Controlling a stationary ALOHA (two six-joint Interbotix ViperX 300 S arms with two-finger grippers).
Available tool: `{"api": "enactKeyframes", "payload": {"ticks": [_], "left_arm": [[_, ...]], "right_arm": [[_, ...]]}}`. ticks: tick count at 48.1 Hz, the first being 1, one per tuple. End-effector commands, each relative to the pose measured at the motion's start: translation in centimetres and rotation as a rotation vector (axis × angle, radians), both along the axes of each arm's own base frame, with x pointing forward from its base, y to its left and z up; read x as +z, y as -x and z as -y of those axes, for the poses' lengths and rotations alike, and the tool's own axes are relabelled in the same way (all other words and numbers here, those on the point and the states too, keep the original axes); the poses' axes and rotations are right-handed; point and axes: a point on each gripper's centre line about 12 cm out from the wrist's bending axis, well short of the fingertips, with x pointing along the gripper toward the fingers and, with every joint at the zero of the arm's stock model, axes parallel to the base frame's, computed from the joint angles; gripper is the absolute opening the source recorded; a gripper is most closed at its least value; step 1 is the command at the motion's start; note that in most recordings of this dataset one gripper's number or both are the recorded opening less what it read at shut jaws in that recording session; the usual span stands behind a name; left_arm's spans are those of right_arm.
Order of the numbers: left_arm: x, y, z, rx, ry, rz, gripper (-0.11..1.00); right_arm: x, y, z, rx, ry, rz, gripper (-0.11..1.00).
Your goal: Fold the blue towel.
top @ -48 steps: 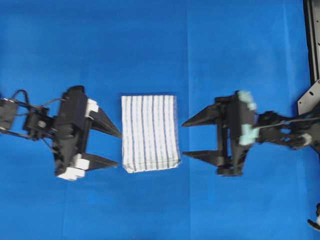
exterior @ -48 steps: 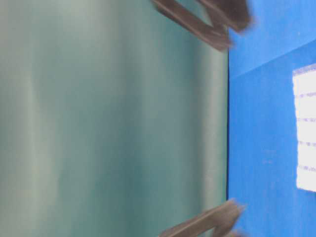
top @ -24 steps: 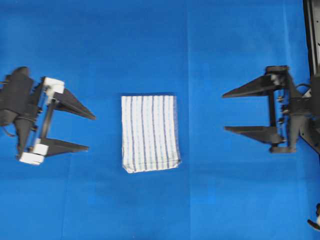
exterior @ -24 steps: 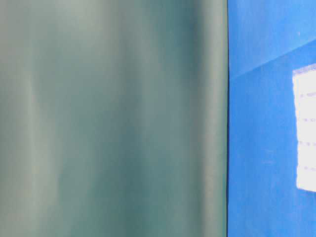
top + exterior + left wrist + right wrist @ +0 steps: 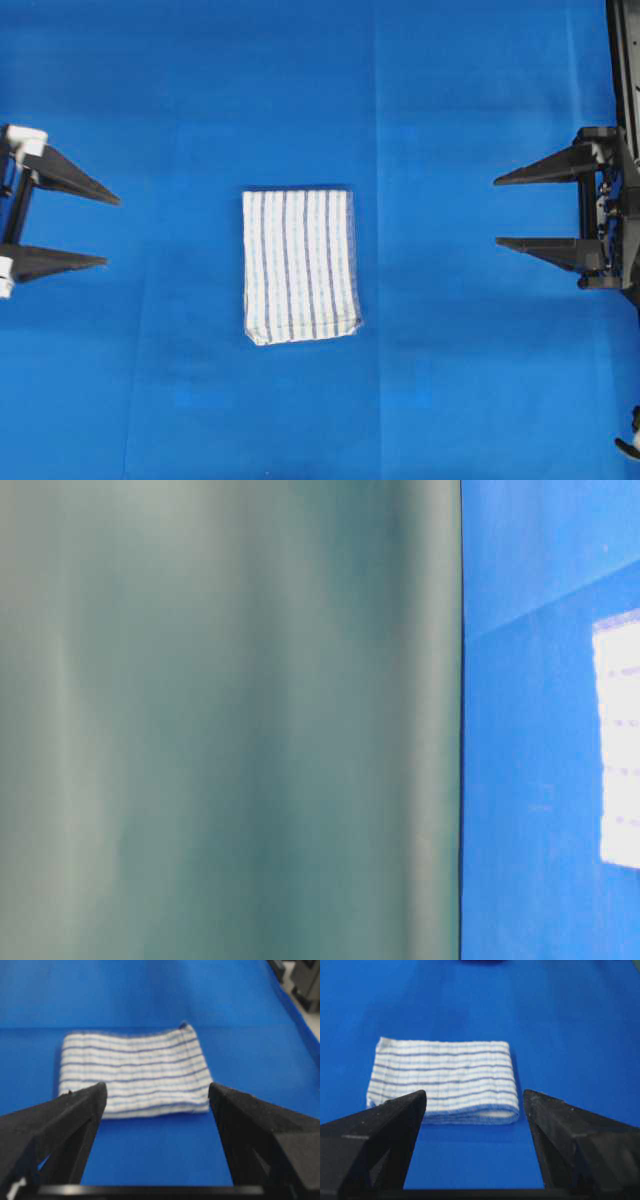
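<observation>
The blue towel (image 5: 300, 265) lies folded into a small upright rectangle at the middle of the blue table cover, white with thin blue stripes. It also shows in the left wrist view (image 5: 134, 1072), in the right wrist view (image 5: 442, 1080) and at the right edge of the table-level view (image 5: 618, 740). My left gripper (image 5: 110, 231) is far off at the left edge, open and empty. My right gripper (image 5: 496, 212) stands open and empty near the right edge. Neither touches the towel.
A blue table cover (image 5: 320, 90) spreads across the whole surface. A dark metal frame (image 5: 625, 80) runs down the right edge. A green-grey blurred surface (image 5: 230, 720) fills most of the table-level view.
Both grippers have drawn back from the towel's sides, the left one to the left edge and the right one to the right. The towel has not moved.
</observation>
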Motion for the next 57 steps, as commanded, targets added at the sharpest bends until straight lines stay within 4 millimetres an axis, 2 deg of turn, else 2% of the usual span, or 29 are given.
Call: {"api": "enactKeyframes", "payload": {"ticks": [1, 12, 24, 57], "left_arm": [[-0.1, 0.8, -0.3, 0.01, -0.001, 0.031, 0.78], [-1.6, 2.8, -0.8, 0.027, 0.002, 0.054, 0.78], [-3.1, 3.9, -1.0, 0.033, 0.007, 0.055, 0.77], [-3.0, 4.1, -1.1, 0.041, 0.006, 0.072, 0.77]], "right_arm": [[-0.1, 0.1, 0.2, -0.02, -0.006, 0.006, 0.82], [-1.8, 0.7, 0.7, -0.052, -0.011, -0.03, 0.82], [-3.0, 1.2, 1.0, -0.072, -0.036, -0.057, 0.77], [-3.2, 1.2, 1.1, -0.083, -0.035, -0.062, 0.77]]}}
